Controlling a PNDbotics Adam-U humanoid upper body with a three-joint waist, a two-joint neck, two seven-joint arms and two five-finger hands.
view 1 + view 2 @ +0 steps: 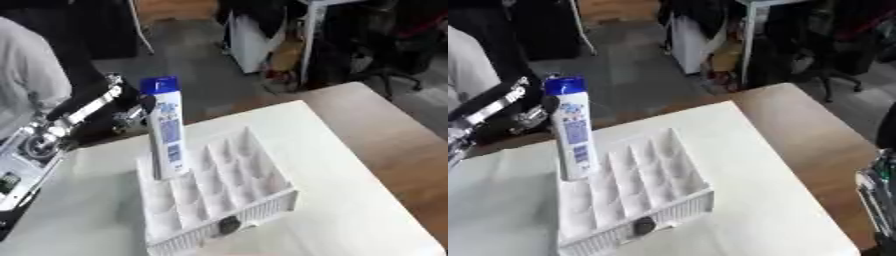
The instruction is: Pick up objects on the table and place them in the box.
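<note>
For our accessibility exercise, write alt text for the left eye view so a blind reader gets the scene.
A tall white tube with a blue cap is held upright above the left part of a white divided box on a white table. The left robot hand is right behind the tube, its arm reaching in from the left. A small dark round object sits at the box's near wall.

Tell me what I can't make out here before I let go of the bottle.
- Left hand: mostly behind the bottle in both views; grip unclear.
- Bottle's base: above the box dividers, but how far above is unclear.
- Bottle label: blurred.
- Right arm: cut off at the right eye view's edge; hand only partly seen.
- Dark knob on the box front: too small to identify.
</note>
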